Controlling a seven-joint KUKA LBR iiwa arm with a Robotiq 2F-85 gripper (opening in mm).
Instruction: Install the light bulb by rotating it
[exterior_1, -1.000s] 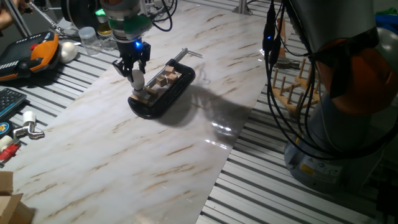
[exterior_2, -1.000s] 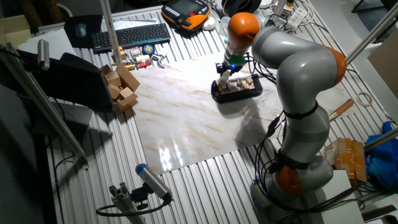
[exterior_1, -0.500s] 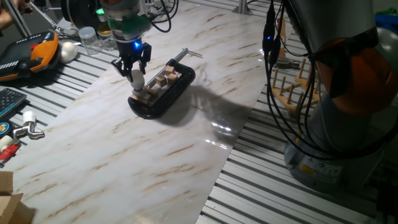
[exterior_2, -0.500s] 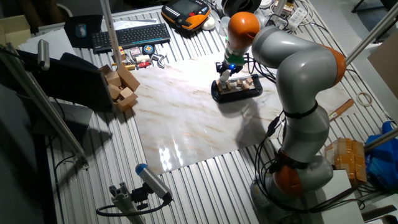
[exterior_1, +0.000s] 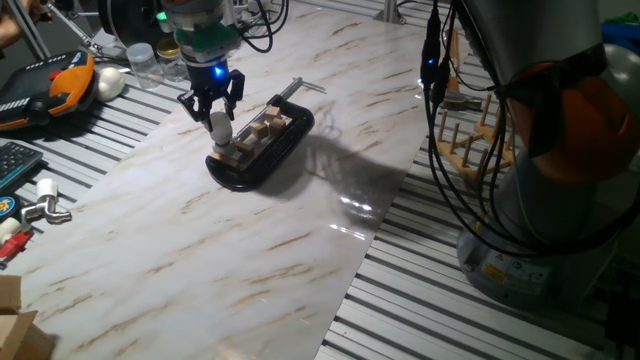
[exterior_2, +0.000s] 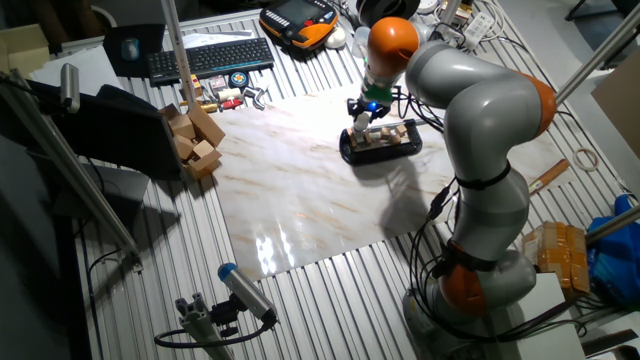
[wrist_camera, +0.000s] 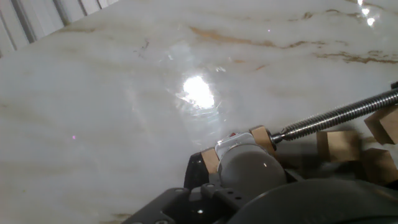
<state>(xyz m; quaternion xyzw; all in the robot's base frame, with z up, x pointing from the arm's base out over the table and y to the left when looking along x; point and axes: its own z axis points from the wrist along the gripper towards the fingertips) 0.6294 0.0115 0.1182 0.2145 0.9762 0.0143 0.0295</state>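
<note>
The light bulb (exterior_1: 219, 127) is small, round and frosted white (its screw base is hidden from here). It stands upright at the near end of the black clamp (exterior_1: 262, 148), on the marbled bench (exterior_1: 250, 230), its dome (wrist_camera: 250, 169) showing small at the lower middle of the hand view.

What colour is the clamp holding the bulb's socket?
Black clamp, with a bare metal screw; clearest in the first fixed view.
</note>
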